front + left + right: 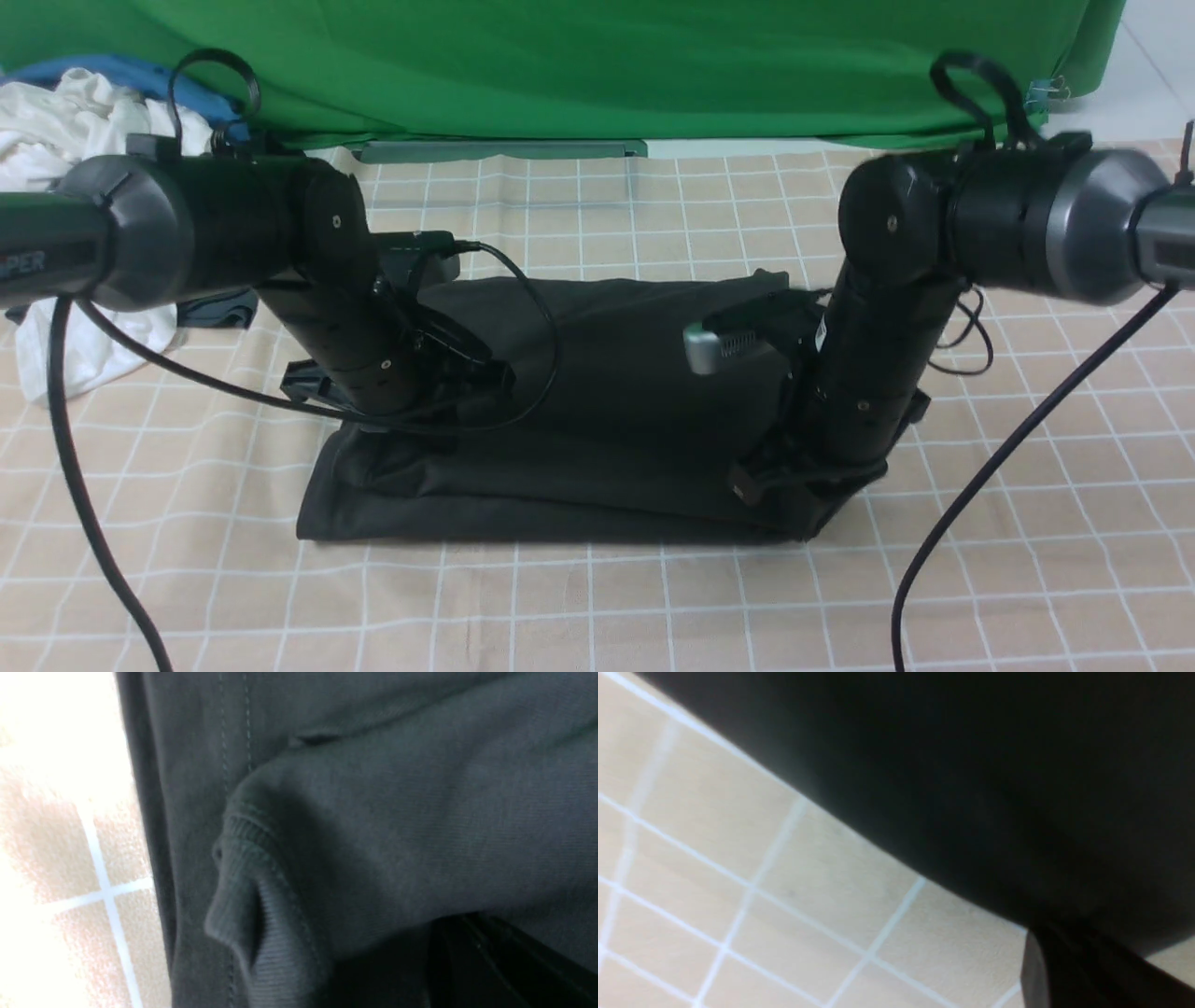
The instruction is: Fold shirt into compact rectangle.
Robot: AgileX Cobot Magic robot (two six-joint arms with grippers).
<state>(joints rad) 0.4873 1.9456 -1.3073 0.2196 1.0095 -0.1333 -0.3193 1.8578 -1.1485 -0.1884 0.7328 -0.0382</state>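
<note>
- Shirt on checked tablecloth, centre, already a rough layered rectangle; sleeves tucked in, ribbed cuff showing on top.
- Left gripper down on near-left part, closed tight, apparently pinching fabric.
- Right gripper at near-right corner, black fabric right against it; nearly closed; still closing or not: cannot tell.
- Probably one more fold left, plus smoothing.
- White and blue garments far left, untouched.

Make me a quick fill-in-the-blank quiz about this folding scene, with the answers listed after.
1. The shirt being folded is ____ in colour.
2. The backdrop behind the table is ____.
3. The crumpled white garment lies on the robot's ____ side.
4. The checked tablecloth has ____ grid lines.

Answers: black; green; left; white
</note>
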